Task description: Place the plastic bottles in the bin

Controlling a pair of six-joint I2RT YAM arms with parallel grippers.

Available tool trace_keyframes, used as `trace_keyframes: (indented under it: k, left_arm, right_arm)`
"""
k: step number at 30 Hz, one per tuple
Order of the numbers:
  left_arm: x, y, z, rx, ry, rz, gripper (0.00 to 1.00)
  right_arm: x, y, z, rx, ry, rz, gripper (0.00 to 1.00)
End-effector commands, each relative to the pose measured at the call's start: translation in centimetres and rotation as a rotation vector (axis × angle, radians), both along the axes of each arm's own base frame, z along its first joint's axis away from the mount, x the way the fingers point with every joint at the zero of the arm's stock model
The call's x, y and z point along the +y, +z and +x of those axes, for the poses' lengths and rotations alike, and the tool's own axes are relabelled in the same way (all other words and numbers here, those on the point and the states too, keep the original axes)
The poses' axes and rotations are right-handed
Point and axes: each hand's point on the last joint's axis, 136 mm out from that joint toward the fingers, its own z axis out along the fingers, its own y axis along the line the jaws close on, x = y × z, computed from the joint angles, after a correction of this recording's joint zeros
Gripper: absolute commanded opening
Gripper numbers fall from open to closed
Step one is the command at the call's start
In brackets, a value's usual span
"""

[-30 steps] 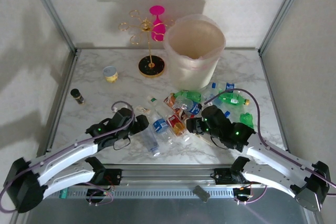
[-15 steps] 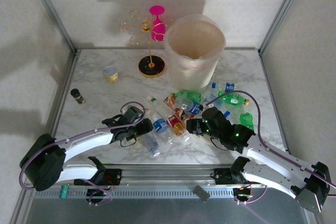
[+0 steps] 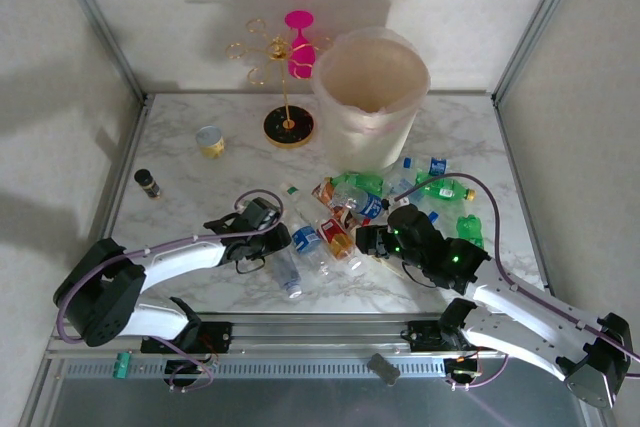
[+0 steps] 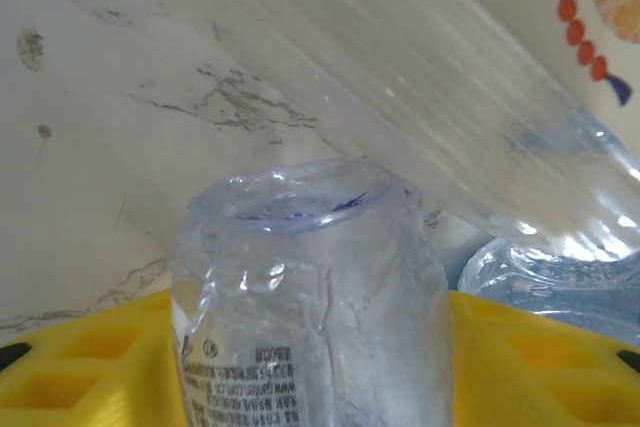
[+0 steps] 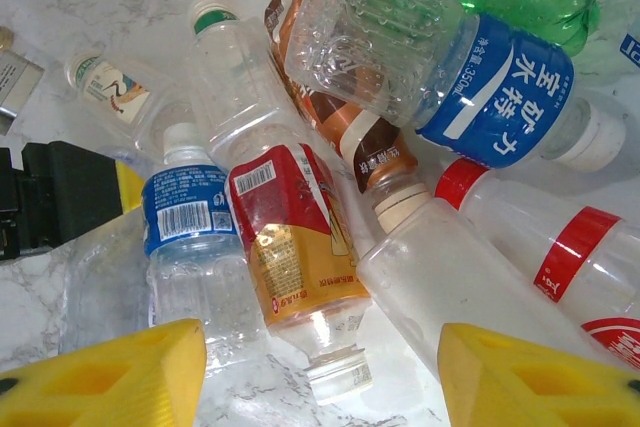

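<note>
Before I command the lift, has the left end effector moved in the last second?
Yes. The left end effector has shifted right, away from the small dark vial, and now sits around a clear plastic bottle at the pile's edge.

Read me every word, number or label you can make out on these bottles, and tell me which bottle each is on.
"宝矿" and "水特", large white characters: big blue-label bottle.
"350ml", small white print: same label.
Fine print and barcodes on the small blue-label bottle, the red-and-orange-label bottle and the clear bottle: too small or blurred to read.
</note>
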Motion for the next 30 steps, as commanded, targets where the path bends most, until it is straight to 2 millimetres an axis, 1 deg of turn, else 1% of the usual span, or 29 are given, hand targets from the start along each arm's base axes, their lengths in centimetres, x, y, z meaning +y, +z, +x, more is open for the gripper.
trace_keyframes:
  k: [1,3,5,8,9,10,11,12,15,17,20,21,23,26,28,30]
  left_arm:
    - [1.0,1.4,0.5,-0.034,0.007,0.032,0.55]
    - [1.4,2.4,0.5,-0.051,0.011,0.036,0.55]
    - [1.8,3.9,0.5,-0.080,0.015,0.042,0.55]
    - [1.9,7.9,1.1,-0.173,0.010,0.015,0.54]
    - [1.6,9.7,1.4,-0.224,-0.009,-0.008,0.53]
    - [1.3,11.9,1.7,-0.287,-0.025,-0.041,0.51]
    - [1.0,13.9,1.9,-0.346,-0.045,-0.074,0.50]
    - [0.6,16.2,2.0,-0.414,-0.068,-0.109,0.48]
    - [-0.8,22.0,1.7,-0.588,-0.158,-0.229,0.44]
    - [-2.2,24.8,1.2,-0.662,-0.239,-0.310,0.43]
    - [-4.6,27.2,0.3,-0.715,-0.365,-0.410,0.42]
    - [-5.4,27.9,-0.1,-0.729,-0.410,-0.448,0.42]
    - [-6.4,29.1,-0.6,-0.761,-0.460,-0.497,0.40]
    - [-7.0,30.2,-0.9,-0.807,-0.499,-0.532,0.39]
    - [-7.3,30.6,-1.0,-0.816,-0.510,-0.548,0.38]
    - [-7.7,31.5,-1.5,-0.830,-0.528,-0.600,0.37]
  right_arm:
    - [1.0,2.1,0.6,-0.021,0.009,0.042,0.64]
    - [1.5,2.6,0.7,-0.017,0.019,0.051,0.67]
    - [1.6,3.2,1.2,-0.007,-0.020,0.066,0.73]
    - [2.2,4.6,1.6,-0.029,-0.024,0.093,0.75]
    - [3.0,5.4,1.3,-0.048,0.022,0.114,0.75]
    - [4.3,6.3,0.4,-0.068,0.127,0.146,0.75]
    - [5.2,7.1,-0.2,-0.087,0.202,0.172,0.75]
    - [5.8,7.8,-0.5,-0.096,0.234,0.196,0.73]
    - [7.3,9.0,-1.1,-0.108,0.319,0.239,0.71]
    - [8.1,9.9,-1.5,-0.117,0.368,0.268,0.71]
    - [9.3,11.7,-2.4,-0.135,0.450,0.336,0.72]
    - [9.7,12.8,-2.8,-0.151,0.479,0.376,0.73]
    - [10.2,14.5,-3.5,-0.175,0.523,0.444,0.76]
    - [10.4,16.4,-4.0,-0.203,0.561,0.523,0.81]
    - [10.6,17.1,-4.4,-0.209,0.592,0.557,0.82]
    - [10.7,17.4,-4.5,-0.208,0.610,0.578,0.83]
